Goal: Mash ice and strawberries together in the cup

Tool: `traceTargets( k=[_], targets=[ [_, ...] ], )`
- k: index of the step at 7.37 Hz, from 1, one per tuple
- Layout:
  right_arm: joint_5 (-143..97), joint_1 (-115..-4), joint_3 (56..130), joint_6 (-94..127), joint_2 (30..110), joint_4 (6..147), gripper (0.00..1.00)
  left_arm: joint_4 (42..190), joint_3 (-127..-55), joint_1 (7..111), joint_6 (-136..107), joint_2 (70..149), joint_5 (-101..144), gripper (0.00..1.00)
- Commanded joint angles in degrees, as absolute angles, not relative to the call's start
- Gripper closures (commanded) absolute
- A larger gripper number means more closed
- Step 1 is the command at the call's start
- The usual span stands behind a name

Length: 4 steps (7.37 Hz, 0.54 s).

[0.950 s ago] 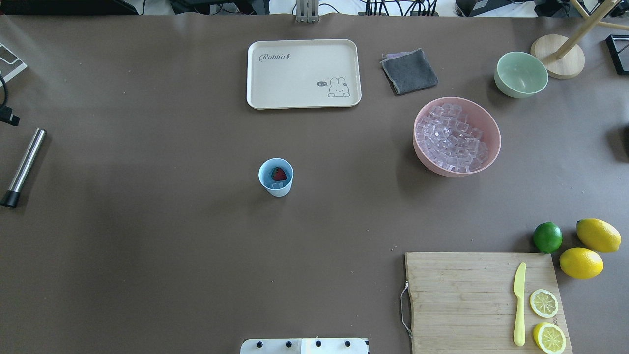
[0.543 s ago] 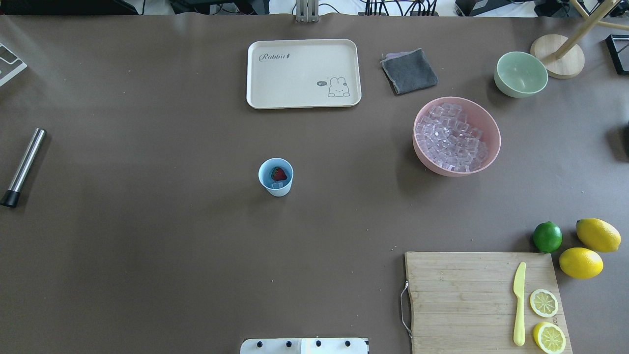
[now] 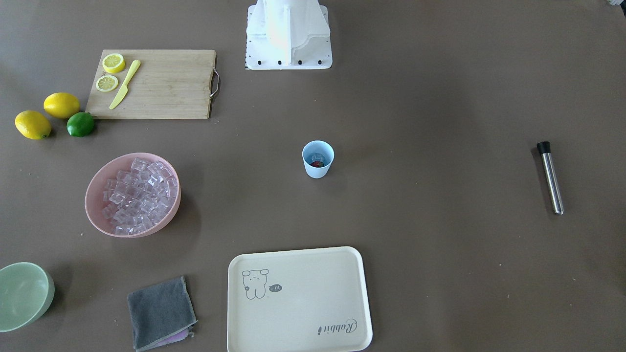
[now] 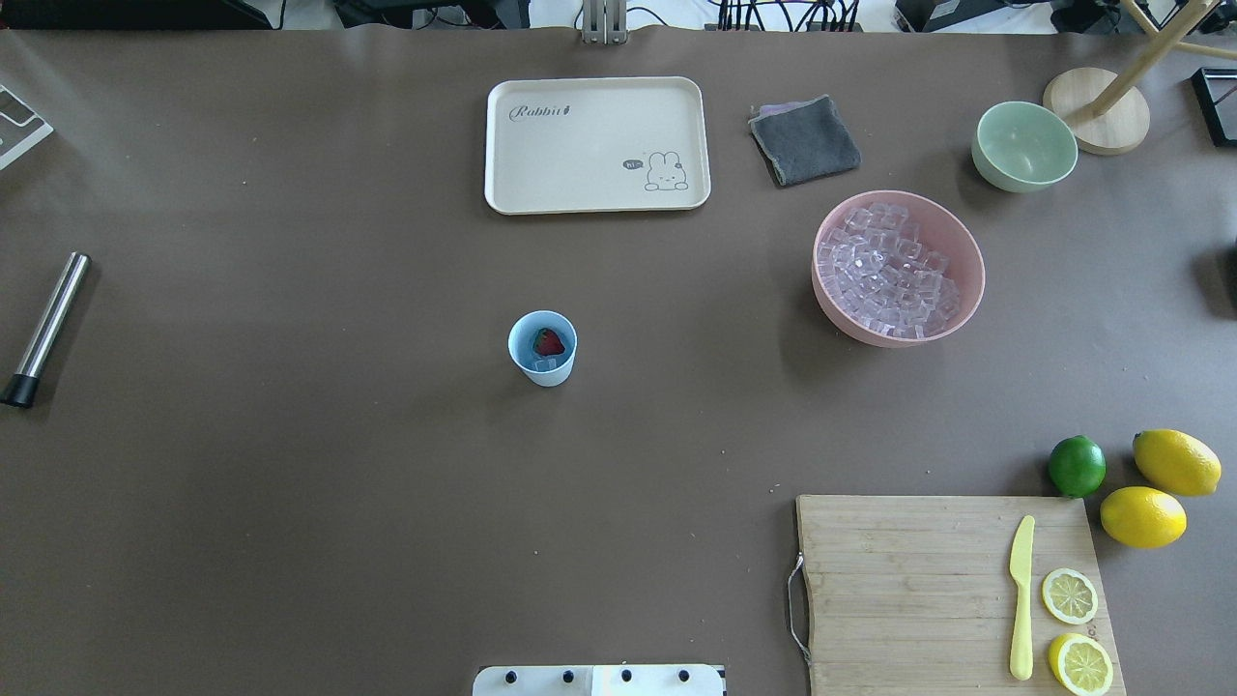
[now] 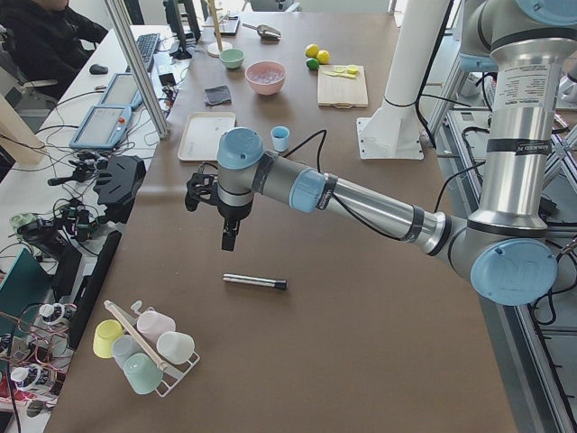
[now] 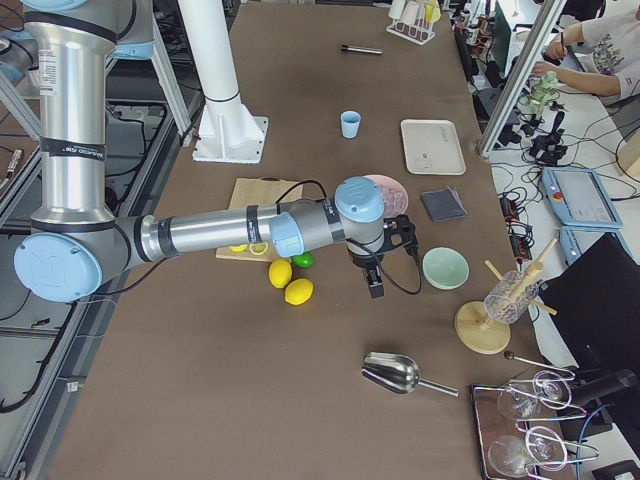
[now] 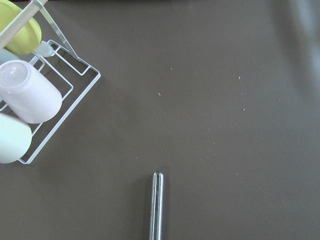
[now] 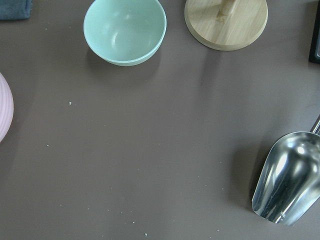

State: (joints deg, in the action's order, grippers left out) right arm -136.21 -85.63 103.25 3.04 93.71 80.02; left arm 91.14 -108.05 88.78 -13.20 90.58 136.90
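The left end effector [image 5: 228,236], empty, though whether open or closed is impossible to tell, hovers near the steel rod [image 5: 255,282] below: pinch it off-centre and it could roll away.

Mid-table sat the cup [image 4: 556,372], strawberry [image 4: 549,341] inside it; tray [image 4: 597,145] lay beyond, bowl [image 4: 952,232] heaped with ice [image 4: 887,271] off to the right, muddler [image 4: 44,329] far left, cutting board [image 4: 899,580] near right, knife [image 4: 1021,594] and lemon slices [image 4: 1070,595] on it
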Motion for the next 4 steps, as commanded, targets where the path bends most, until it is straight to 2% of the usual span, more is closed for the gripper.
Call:
traceTargets(
  k=[1,2,4],
  targets=[
    [-134.0,-84.4,100.0,3.2,90.9,83.0,0.01,90.4,-108.5,92.4,-12.8,90.6,137.0,0.02],
    [-133.9,-84.6,97.7,3.1,89.9,82.7,0.01,90.6,-108.9,92.5,-12.7,90.7,137.0,0.02],
    [-133.5,-89.0,98.0,3.1,89.0,83.3,0.01,92.2,-109.2,92.9,-12.7,90.4,137.0,0.02]
  ],
)
